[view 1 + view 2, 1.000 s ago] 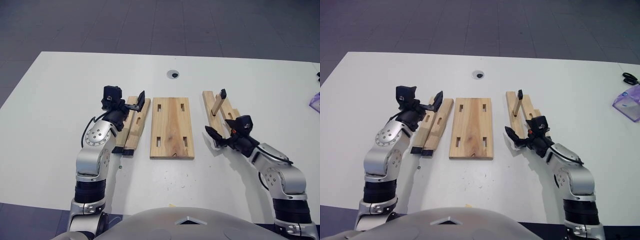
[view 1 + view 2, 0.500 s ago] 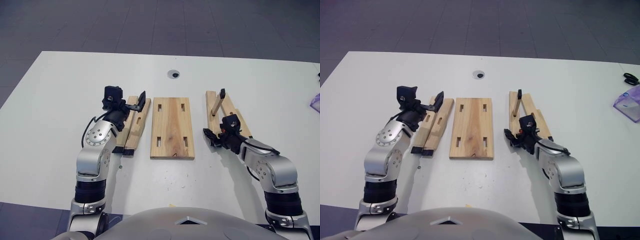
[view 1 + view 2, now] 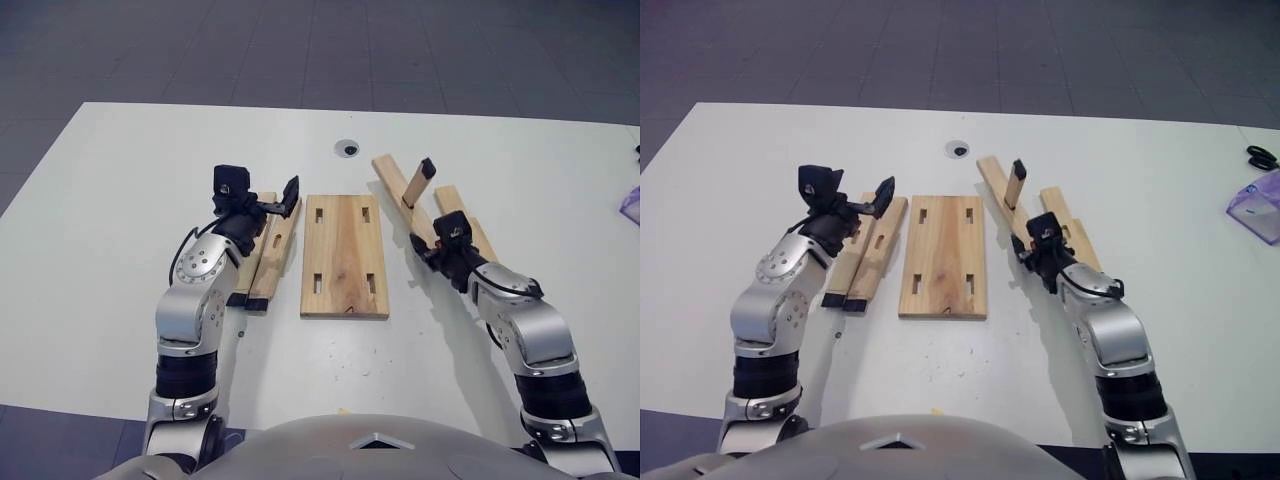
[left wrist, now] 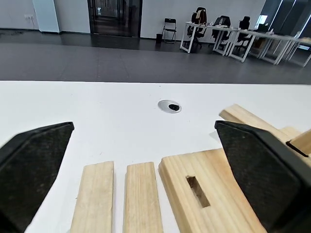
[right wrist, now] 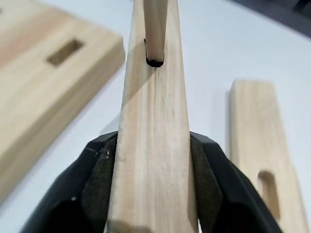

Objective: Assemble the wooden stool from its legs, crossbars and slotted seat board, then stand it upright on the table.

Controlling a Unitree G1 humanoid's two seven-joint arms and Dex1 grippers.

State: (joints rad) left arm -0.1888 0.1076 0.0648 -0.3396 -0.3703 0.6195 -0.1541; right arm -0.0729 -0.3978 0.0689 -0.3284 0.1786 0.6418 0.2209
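Note:
The slotted seat board (image 3: 345, 255) lies flat at the table's middle. To its left lie two legs (image 3: 268, 248) side by side, and my left gripper (image 3: 268, 205) hovers open just above their far ends; its fingers (image 4: 34, 170) frame the legs (image 4: 116, 199) and the board (image 4: 204, 189). Right of the board, my right gripper (image 3: 428, 246) is shut on the near end of a leg (image 3: 398, 188) with a crossbar (image 3: 421, 180) standing in its slot. This leg (image 5: 155, 121) sits between the pads (image 5: 97, 179). Another leg (image 3: 468, 232) lies flat beside it.
A round cable hole (image 3: 347, 149) sits in the white table (image 3: 150, 160) beyond the board. A purple container (image 3: 1258, 205) and scissors (image 3: 1260, 155) are at the far right edge. The table's near side in front of the board is bare.
My right gripper moved in to the crossbar leg's near end, shut on it and swung its far end toward the board. My left gripper shifted slightly and stayed open.

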